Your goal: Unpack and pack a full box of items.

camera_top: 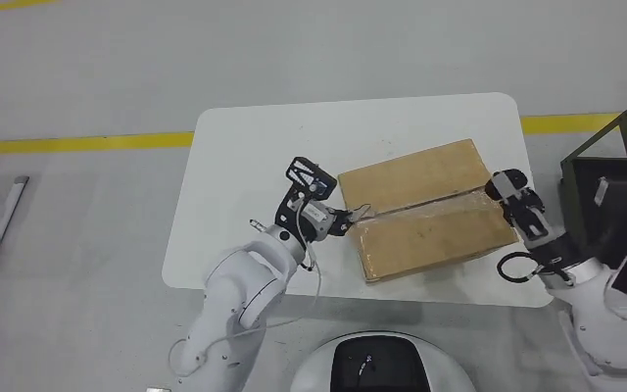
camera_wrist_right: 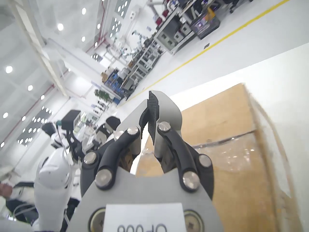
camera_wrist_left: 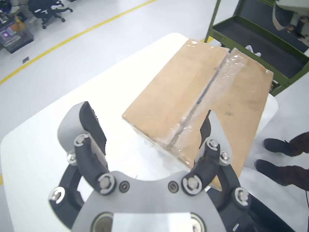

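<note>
A closed cardboard box (camera_top: pixel 426 209) lies on the white table (camera_top: pixel 255 157), with clear tape (camera_wrist_left: pixel 207 92) running along its centre seam. My left gripper (camera_top: pixel 350 216) is at the box's left end, well above it near the seam. In the left wrist view this gripper (camera_wrist_left: pixel 149 124) is open; one finger (camera_wrist_left: pixel 209 127) overlaps the box top (camera_wrist_left: pixel 183 85), the other is over bare table. My right gripper (camera_top: pixel 506 183) hovers at the box's right end. It is shut with nothing in it (camera_wrist_right: pixel 150 112), well above the box (camera_wrist_right: pixel 217 150).
A green metal shelf cart (camera_top: pixel 593 186) stands off the table's right side, close to my right arm, and shows behind the box (camera_wrist_left: pixel 253 25). Bare table surface (camera_wrist_left: pixel 48 126) lies to the left of the box and behind it.
</note>
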Controlling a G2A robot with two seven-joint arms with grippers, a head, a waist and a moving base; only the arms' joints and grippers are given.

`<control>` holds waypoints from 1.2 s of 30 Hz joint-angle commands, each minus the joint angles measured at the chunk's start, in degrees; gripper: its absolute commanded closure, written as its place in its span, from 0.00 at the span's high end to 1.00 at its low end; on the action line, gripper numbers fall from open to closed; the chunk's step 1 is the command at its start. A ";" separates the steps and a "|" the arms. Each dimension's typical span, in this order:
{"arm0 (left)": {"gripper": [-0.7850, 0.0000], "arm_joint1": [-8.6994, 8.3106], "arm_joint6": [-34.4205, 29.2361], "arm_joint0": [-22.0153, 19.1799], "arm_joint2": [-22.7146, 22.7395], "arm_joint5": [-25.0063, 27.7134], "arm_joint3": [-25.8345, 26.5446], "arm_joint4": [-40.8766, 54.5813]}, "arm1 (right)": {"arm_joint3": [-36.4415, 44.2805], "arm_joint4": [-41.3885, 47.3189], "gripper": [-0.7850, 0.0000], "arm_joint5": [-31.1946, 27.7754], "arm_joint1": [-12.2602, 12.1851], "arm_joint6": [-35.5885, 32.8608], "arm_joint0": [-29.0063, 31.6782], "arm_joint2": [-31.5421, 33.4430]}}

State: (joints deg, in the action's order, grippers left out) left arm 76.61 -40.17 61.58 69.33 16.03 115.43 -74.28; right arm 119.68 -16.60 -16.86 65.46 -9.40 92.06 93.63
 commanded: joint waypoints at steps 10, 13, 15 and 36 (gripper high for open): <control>1.00 -0.78 2.72 4.49 7.05 -6.16 3.56 -4.12 | -2.49 -15.85 0.00 5.53 1.70 -1.69 -8.43 -21.31; 1.00 -0.86 2.58 4.67 7.05 -5.92 3.61 -4.30 | -4.81 -19.29 0.00 8.56 2.20 -1.60 -10.77 -24.43; 1.00 -0.88 2.63 4.73 6.76 -5.87 3.58 -4.42 | -6.12 -18.90 0.00 11.20 2.52 -1.49 -11.49 -25.40; 1.00 -0.94 2.60 2.26 3.98 -4.55 1.38 -4.23 | -7.61 -11.22 0.00 18.22 1.99 -5.51 -7.18 -13.04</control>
State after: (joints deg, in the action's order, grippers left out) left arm 75.67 -37.59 63.91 73.45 11.53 116.91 -78.50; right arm 111.88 -27.86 1.42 67.50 -14.70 84.76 80.03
